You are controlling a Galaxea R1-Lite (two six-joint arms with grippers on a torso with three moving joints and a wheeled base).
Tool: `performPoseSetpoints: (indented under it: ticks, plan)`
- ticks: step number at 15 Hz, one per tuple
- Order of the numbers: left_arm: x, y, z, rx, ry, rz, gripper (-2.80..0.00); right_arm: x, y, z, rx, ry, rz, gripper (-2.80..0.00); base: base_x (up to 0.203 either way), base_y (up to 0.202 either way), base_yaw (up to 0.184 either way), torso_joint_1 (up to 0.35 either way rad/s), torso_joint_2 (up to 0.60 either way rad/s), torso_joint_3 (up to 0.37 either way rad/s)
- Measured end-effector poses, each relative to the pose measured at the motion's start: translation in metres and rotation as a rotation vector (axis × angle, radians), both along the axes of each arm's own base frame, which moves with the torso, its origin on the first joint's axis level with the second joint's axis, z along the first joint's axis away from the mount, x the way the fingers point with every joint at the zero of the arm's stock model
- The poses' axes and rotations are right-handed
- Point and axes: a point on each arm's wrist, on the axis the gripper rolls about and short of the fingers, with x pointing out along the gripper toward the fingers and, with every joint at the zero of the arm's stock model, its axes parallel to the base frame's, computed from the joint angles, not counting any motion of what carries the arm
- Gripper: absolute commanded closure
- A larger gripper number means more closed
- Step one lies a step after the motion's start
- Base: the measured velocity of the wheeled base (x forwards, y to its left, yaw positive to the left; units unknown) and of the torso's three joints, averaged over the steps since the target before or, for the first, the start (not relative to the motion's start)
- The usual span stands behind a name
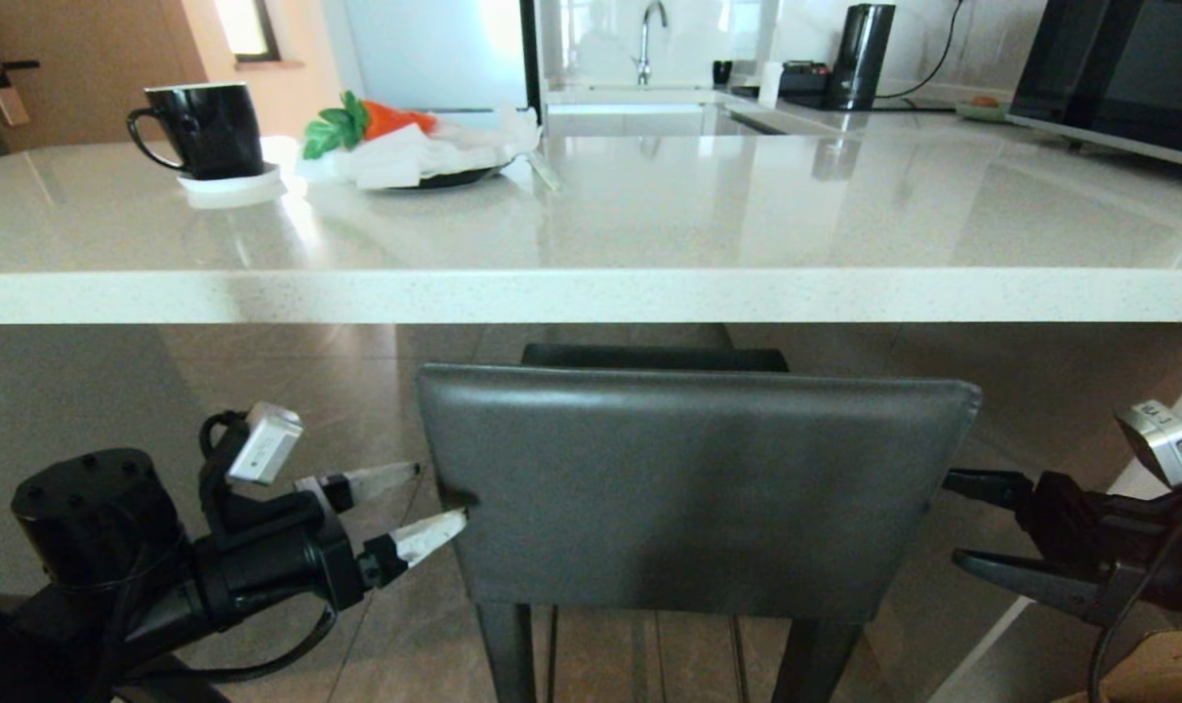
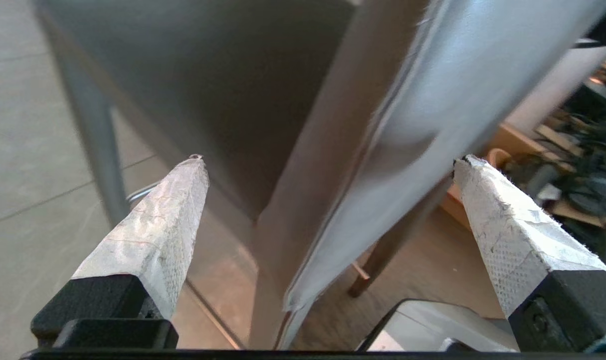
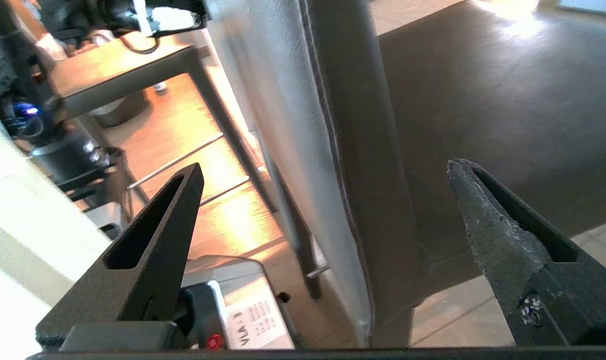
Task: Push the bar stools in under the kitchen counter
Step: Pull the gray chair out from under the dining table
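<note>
Both end effectors gape beside the bar stool (image 1: 693, 488), its seat hidden under the kitchen counter (image 1: 591, 293).

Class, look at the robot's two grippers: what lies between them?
The bar stool's grey backrest spans the gap between the left gripper and right gripper, clearest in the head view.

Bar stool (image 1: 693, 488): seat mostly hidden behind backrest, only dark sliver visible under kitchen counter (image 1: 591, 293) edge; legs cut off by head view bottom edge. Second stool not identifiable. Right gripper (image 1: 950, 519) arm cut off at right edge. Microwave (image 1: 1122, 68) cropped top right. Small items beside kettle (image 1: 859, 54) too small to tell.
</note>
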Motion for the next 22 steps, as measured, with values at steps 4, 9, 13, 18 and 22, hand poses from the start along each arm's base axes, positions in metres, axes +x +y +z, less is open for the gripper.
performPoseSetpoints:
  ticks: [4, 9, 13, 18, 22]
  plan:
    - [0.001, -0.01, 0.0, -0.002, -0.003, -0.047, -2.8, 0.009, 0.009, 0.001, -0.001, -0.01, 0.054, -2.8, 0.0, 0.0, 0.0, 0.0, 0.0, 0.0]
    - [0.009, -0.019, -0.002, -0.003, -0.007, -0.08, -2.8, 0.015, 0.031, 0.0, -0.001, -0.01, 0.136, -2.8, 0.0, 0.0, 0.0, 0.0, 0.0, 0.0]
    - [0.011, -0.024, -0.005, 0.01, -0.015, -0.095, -2.8, 0.019, 0.044, -0.003, 0.0, -0.003, 0.187, -2.8, 0.0, 0.0, 0.0, 0.0, 0.0, 0.0]
    - [0.022, -0.028, -0.005, 0.009, -0.035, -0.097, -2.8, 0.019, 0.06, -0.003, 0.004, 0.011, 0.253, -2.8, 0.0, 0.0, 0.0, 0.0, 0.0, 0.0]
    - [0.023, -0.028, -0.007, 0.01, -0.028, -0.097, -2.8, 0.019, 0.062, -0.004, 0.003, 0.012, 0.259, -2.8, 0.0, 0.0, 0.0, 0.0, 0.0, 0.0]
